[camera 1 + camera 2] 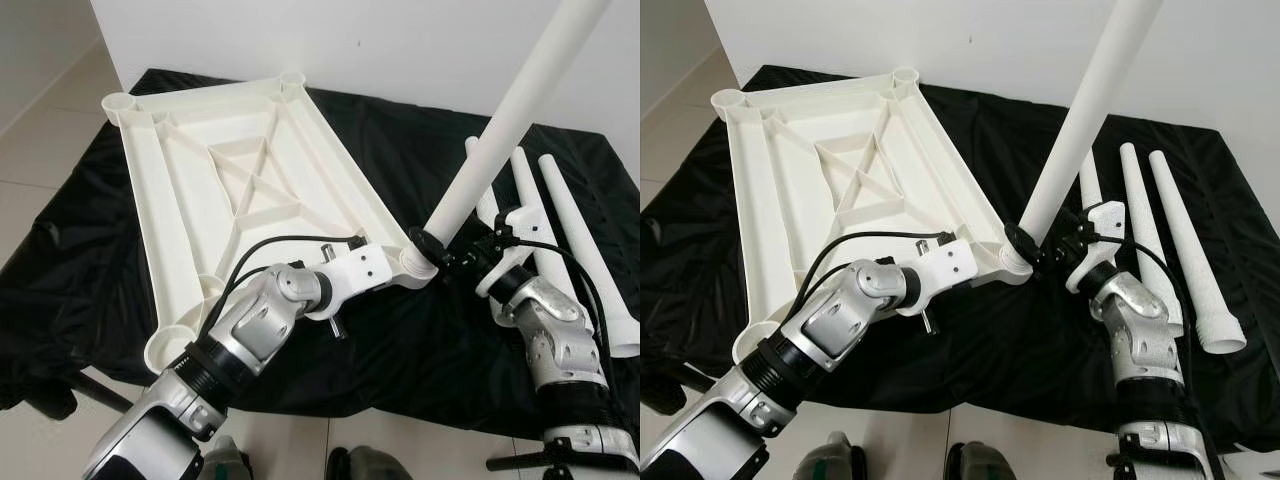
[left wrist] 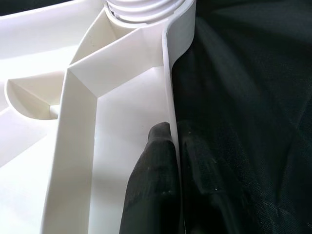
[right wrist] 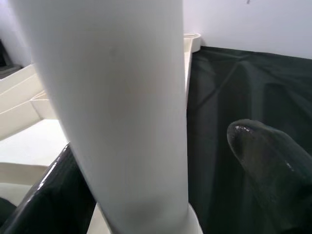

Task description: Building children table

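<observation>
A black cloth covers a table by a white wall, with one upturned white tabletop on it. The left gripper pinches the tabletop's rim, a clamp seen in its wrist view; the right gripper is open around one leg standing in the near corner socket. Three more legs lie at right
</observation>
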`<state>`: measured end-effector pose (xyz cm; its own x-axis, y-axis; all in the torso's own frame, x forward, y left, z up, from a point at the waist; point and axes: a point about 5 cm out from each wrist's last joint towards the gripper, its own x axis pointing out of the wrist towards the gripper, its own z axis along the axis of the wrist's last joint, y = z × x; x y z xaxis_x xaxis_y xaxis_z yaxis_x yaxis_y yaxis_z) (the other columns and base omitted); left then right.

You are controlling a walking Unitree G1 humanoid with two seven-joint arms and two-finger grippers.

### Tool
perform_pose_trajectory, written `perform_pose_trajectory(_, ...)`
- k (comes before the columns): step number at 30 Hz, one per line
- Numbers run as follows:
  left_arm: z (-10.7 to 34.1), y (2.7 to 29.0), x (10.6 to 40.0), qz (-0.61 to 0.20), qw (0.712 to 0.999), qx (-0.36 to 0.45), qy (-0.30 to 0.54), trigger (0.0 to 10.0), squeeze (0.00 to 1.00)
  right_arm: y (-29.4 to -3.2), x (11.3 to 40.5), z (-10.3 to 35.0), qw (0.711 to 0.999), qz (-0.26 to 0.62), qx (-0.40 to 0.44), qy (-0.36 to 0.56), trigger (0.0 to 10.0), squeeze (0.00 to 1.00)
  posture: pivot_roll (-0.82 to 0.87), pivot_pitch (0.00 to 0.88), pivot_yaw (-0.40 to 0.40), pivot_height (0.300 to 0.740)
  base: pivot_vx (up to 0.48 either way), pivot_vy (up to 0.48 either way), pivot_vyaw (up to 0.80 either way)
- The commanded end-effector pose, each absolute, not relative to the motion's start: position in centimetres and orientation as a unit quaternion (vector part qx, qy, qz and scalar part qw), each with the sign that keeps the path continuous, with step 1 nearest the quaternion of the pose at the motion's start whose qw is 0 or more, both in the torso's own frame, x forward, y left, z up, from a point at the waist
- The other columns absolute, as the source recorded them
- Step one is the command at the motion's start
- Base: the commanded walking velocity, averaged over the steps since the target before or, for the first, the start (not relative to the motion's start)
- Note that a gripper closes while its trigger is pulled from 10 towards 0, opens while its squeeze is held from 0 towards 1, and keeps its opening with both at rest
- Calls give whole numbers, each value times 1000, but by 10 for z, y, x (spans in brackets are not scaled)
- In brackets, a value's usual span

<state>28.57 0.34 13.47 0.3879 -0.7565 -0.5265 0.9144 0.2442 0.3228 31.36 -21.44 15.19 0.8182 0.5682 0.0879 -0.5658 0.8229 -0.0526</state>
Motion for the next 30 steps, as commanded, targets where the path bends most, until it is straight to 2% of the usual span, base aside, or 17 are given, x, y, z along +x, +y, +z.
perform_pose_trajectory(1,133,-2,282,-550,765,310,129,10000,0,-217,316,152,953,298,-20,-47,10000,0,-60,42,-36,740,0,0,0)
perform_pose_trajectory(4,133,-3,283,-550,765,310,128,10000,0,-215,320,153,950,308,-24,-46,10000,0,-59,42,-36,740,0,0,0)
perform_pose_trajectory(5,133,-3,283,-550,765,310,128,10000,0,-214,323,152,948,313,-28,-44,9137,0,-59,41,-34,740,0,0,0)
perform_pose_trajectory(6,133,-3,283,-550,765,310,128,10000,0,-214,323,152,948,313,-28,-44,9137,0,-59,41,-34,740,0,0,0)
perform_pose_trajectory(7,134,-3,283,-550,765,310,127,10000,0,-213,324,151,947,317,-29,-41,6902,0,-59,39,-34,740,0,0,0)
perform_pose_trajectory(8,134,-3,283,-550,765,310,127,10000,0,-211,326,148,946,322,-31,-34,9686,0,-59,39,-34,740,0,0,0)
perform_pose_trajectory(16,134,-4,283,-551,764,311,127,10000,0,-210,328,138,942,334,-30,-15,10000,0,-59,35,-32,740,0,0,0)
perform_pose_trajectory(17,134,-4,283,-551,764,311,126,10000,0,-210,328,135,941,336,-30,-11,6549,0,-58,34,-33,740,0,0,0)
perform_pose_trajectory(18,134,-4,283,-551,764,311,126,10000,0,-210,328,135,941,336,-30,-11,6549,0,-58,34,-33,740,0,0,0)
perform_pose_trajectory(19,134,-4,283,-551,763,312,126,10000,0,-211,328,134,941,337,-30,-8,0,0,-57,31,-33,740,0,0,0)
perform_pose_trajectory(30,134,-5,283,-552,763,313,124,10000,0,-216,327,129,939,343,-32,-4,0,0,-57,22,-36,740,0,0,0)
